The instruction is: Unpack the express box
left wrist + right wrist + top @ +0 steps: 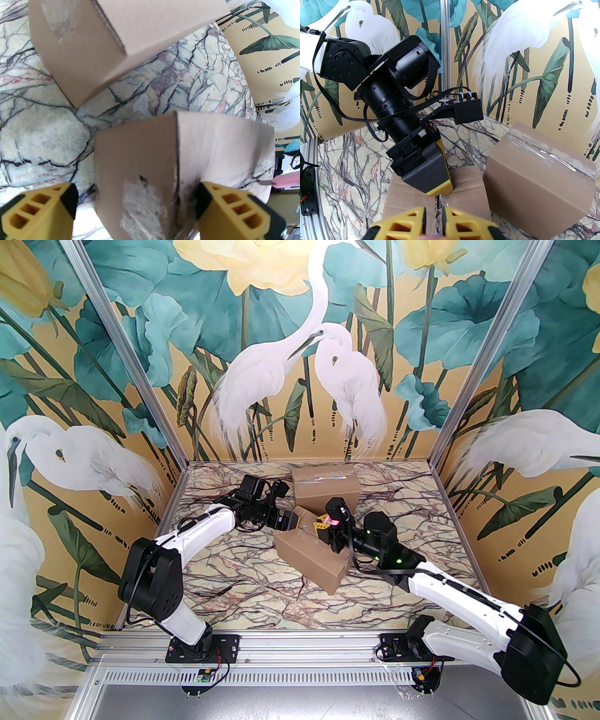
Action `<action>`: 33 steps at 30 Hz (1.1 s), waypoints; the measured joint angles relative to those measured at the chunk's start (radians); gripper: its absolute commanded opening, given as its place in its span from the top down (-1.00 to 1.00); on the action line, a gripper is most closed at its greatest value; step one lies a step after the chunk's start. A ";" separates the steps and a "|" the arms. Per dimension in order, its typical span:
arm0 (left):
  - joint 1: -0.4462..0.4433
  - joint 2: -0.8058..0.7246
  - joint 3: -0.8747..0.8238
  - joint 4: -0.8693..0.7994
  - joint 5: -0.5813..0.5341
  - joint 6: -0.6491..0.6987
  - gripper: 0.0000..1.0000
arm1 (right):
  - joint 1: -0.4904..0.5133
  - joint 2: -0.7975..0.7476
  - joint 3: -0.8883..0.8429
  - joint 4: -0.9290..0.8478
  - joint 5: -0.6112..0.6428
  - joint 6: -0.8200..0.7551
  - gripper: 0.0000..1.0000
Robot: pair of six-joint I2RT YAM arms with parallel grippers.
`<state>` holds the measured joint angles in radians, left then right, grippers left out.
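The express box (311,561) lies at an angle mid-table; it is plain brown cardboard with scuffed tape on its end (140,164). My left gripper (293,521) stands open and wide astride the box's far end (136,206), with a gap between its left finger (39,211) and the cardboard. Its other finger (438,185) rests on the box top (464,187). My right gripper (323,523) is shut (435,211) on a pink cutter (286,181), whose blade tip touches the box top at the seam.
A second cardboard box (326,486), sealed with clear tape (546,154), stands just behind the first, near the back wall. A small scrap of tape (140,104) lies on the marble table (243,582) between the boxes. Patterned walls close three sides.
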<state>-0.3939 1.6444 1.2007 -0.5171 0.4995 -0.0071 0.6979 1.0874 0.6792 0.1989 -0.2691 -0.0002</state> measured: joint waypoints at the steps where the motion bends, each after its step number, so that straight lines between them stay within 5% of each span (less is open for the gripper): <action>1: 0.000 0.000 0.000 0.000 0.000 0.000 -0.72 | 0.000 -0.009 -0.003 -0.007 0.001 0.003 1.00; 24: 0.001 -0.002 0.014 -0.003 -0.047 0.018 -0.77 | 0.000 -0.072 -0.022 -0.060 0.016 0.004 1.00; 33: 0.020 -0.115 0.032 -0.061 -0.209 0.135 -0.98 | -0.039 0.014 0.037 -0.011 0.004 0.025 1.00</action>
<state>-0.3737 1.5295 1.2331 -0.5777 0.2905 0.1276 0.6590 1.1019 0.7162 0.1879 -0.2653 0.0246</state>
